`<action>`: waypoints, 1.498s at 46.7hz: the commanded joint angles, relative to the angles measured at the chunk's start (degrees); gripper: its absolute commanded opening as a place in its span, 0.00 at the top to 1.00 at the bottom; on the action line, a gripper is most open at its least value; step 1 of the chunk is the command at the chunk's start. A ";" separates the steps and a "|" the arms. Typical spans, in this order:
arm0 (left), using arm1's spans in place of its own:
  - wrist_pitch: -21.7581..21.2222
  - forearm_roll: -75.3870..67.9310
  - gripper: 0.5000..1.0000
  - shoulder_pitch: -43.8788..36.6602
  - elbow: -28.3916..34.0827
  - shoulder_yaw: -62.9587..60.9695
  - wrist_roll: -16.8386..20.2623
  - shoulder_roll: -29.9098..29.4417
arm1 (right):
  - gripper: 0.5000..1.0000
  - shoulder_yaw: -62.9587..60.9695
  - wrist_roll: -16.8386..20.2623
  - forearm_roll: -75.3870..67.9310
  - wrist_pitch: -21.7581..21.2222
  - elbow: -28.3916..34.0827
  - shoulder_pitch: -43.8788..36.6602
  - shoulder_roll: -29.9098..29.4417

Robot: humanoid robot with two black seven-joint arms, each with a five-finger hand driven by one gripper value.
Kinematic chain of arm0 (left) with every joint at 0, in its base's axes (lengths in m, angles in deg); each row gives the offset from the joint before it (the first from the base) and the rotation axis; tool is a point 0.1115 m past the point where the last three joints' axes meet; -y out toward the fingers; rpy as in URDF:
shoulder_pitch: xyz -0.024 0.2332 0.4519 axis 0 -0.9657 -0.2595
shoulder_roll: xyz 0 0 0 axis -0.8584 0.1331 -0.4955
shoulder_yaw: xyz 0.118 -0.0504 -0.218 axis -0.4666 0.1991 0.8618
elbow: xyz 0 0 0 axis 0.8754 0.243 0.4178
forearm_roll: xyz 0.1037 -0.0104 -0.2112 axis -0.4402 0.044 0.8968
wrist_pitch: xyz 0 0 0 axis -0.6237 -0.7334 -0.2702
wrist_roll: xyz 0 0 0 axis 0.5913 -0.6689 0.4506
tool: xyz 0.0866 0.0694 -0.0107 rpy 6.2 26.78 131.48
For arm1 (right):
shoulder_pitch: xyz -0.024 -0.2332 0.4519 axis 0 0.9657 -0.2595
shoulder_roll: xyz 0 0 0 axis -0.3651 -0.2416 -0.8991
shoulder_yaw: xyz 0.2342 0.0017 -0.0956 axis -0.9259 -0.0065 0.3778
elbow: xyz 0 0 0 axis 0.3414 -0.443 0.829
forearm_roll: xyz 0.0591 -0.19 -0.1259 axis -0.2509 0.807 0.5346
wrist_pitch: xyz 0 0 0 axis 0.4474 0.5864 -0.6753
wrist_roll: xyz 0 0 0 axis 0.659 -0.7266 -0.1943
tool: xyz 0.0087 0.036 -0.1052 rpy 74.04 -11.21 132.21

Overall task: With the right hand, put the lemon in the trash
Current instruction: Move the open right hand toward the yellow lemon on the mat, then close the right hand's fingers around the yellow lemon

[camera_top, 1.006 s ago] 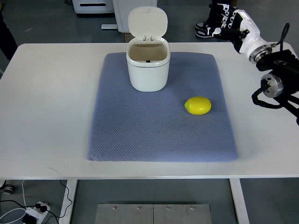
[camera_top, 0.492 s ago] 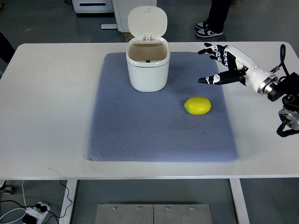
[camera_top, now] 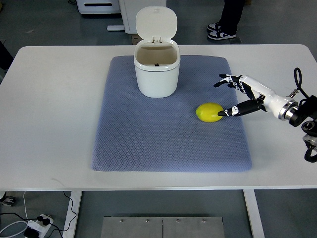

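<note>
Lemon [camera_top: 209, 112] lies on the mat [camera_top: 168, 144], right of the bin [camera_top: 157, 74], where it was a second ago. The right hand [camera_top: 237, 96] has dropped beside it, fingers spread, one fingertip about touching: the grasp looks imminent. One lemon, one open bin, one mat, one desk [camera_top: 49, 124].

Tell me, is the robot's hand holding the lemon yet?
No, nothing is held. The right hand is open beside the lemon, with one fingertip at its right end. The lemon lies on the blue mat.
</note>
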 commanded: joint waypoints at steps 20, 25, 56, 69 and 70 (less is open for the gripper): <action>0.00 0.00 0.00 0.00 -0.01 0.03 0.01 0.00 | 0.03 2.21 -1.63 1.33 5.62 -0.72 1.40 -4.43; 0.00 0.00 0.00 0.00 -0.01 0.03 0.01 0.00 | 0.03 3.36 -1.63 1.33 6.86 -1.51 1.31 -4.79; 0.00 0.00 0.00 0.00 -0.01 -0.06 0.01 0.00 | 0.23 5.65 -1.63 2.13 7.21 -3.18 0.96 -6.90; 0.00 0.00 0.00 0.00 -0.01 0.03 0.01 0.00 | 0.31 5.74 -1.63 2.04 7.48 -3.27 1.49 -7.51; 0.00 0.00 0.00 0.00 -0.01 -0.06 0.01 0.00 | 0.32 5.74 -1.63 2.12 7.74 -3.27 1.49 -7.77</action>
